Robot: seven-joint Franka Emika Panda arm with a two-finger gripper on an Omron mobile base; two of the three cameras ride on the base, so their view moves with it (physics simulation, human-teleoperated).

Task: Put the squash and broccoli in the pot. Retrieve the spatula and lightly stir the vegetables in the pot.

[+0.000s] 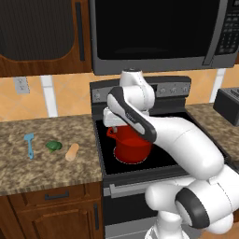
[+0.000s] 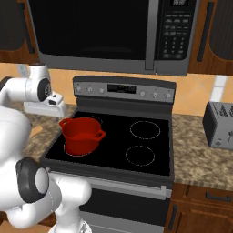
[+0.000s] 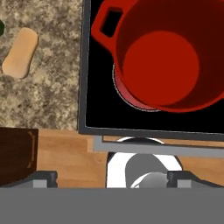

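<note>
The red pot [image 1: 133, 148] [image 2: 81, 134] [image 3: 162, 65] stands empty on the stove's front left burner. On the granite counter to its left lie the tan squash [image 1: 72, 151] [image 3: 19, 52], the dark green broccoli [image 1: 53, 146] and the light-blue spatula [image 1: 29, 144], in a row. My gripper [image 3: 111, 178] hovers above the pot's left side and the stove's front edge, pointing down. It is open, its fingertips [image 3: 43, 177] wide apart with nothing between them. In the hand view the squash is at the upper left.
A microwave [image 1: 154, 32] hangs low over the stove. A grey toaster [image 2: 220, 125] sits on the right counter. The other burners [image 2: 144, 129] are bare. Wooden drawers [image 1: 51, 196] run under the counter.
</note>
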